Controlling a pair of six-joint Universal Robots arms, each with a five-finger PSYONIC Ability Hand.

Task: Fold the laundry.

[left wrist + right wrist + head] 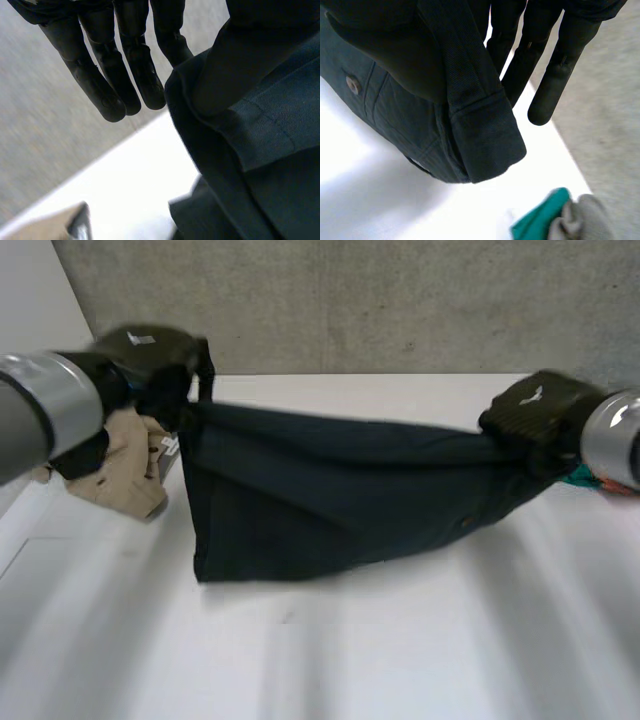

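Note:
A dark navy garment [340, 490] hangs stretched between my two hands, its lower edge resting on the white table [350, 650]. At the garment's left upper corner, my left hand [165, 370] pinches the hem [270, 150] with its thumb, while its other fingers [125, 75] point nearly level beside the cloth. My right hand [530, 410] holds the right end. There a hemmed edge [480, 135] is pinched under the thumb, with the fingers [545, 75] straight alongside. A small button [353, 85] shows on the cloth near that hand.
A beige garment [125, 465] lies on the table's left side, below my left hand [45, 225]. Teal and grey cloth [545, 222] lies at the table's right edge [590, 480], under my right hand. A grey wall [400, 300] stands behind the table.

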